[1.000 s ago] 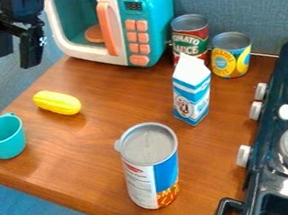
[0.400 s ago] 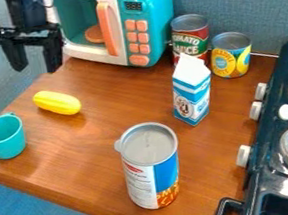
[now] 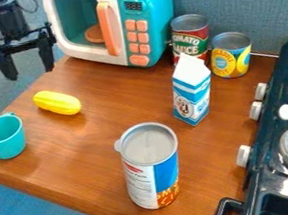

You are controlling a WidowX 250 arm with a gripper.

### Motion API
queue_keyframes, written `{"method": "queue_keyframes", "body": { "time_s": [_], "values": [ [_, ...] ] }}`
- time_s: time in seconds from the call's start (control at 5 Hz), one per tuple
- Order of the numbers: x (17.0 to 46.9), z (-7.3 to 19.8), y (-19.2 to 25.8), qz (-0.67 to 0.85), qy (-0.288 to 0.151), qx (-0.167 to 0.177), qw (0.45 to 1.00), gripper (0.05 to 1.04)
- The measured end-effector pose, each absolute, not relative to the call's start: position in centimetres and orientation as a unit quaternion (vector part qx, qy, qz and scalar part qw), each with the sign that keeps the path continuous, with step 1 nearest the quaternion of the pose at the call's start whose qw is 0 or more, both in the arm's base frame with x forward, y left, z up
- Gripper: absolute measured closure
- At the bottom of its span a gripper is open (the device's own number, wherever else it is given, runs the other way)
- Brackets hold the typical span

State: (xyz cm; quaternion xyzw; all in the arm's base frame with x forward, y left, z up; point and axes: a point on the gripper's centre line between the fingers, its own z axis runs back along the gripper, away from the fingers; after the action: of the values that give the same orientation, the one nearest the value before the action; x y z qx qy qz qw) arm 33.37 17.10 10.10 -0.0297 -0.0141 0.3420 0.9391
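My black gripper [image 3: 31,75] hangs at the upper left, left of the toy microwave [image 3: 86,24], with its fingers spread and nothing between them. Below it on the wooden table lies a yellow corn-like piece [image 3: 58,102], the thing closest to the fingertips. A teal cup [image 3: 3,137] stands upright near the table's left edge. The microwave has its front open to view, with an orange round thing [image 3: 94,34] inside. Right of the middle stands a blue and white carton [image 3: 191,90]. A tall can [image 3: 151,166] is upright near the front edge.
Behind the carton, a tomato sauce can [image 3: 190,38] and a yellow-labelled can [image 3: 231,55] stand by the blue wall. A dark toy stove [image 3: 267,160] with white knobs borders the right side. The wooden table [image 3: 80,159] ends in a slanting front-left edge.
The gripper has turned so that both fingers face the camera side by side, and it has shifted slightly; over the last half second it moved a little left. The objects have stayed put.
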Motion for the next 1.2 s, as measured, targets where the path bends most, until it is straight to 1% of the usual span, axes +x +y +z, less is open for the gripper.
{"method": "queue_keyframes", "body": {
  "time_s": [0.2,0.4,0.6,0.8,1.0,1.2],
  "values": [
    [32.9,8.6,17.5,0.405,-0.020,-0.013,0.914,0.073],
    [32.7,9.0,17.5,0.445,-0.008,-0.006,0.896,0.073],
    [33.0,8.6,17.8,0.487,0.008,-0.001,0.873,0.073],
    [33.2,8.4,17.8,0.524,0.016,-0.005,0.851,0.073],
    [33.6,8.3,17.2,0.559,0.016,-0.026,0.828,0.073],
    [33.3,7.1,17.2,0.588,0.012,-0.019,0.808,0.073]
  ]
}}
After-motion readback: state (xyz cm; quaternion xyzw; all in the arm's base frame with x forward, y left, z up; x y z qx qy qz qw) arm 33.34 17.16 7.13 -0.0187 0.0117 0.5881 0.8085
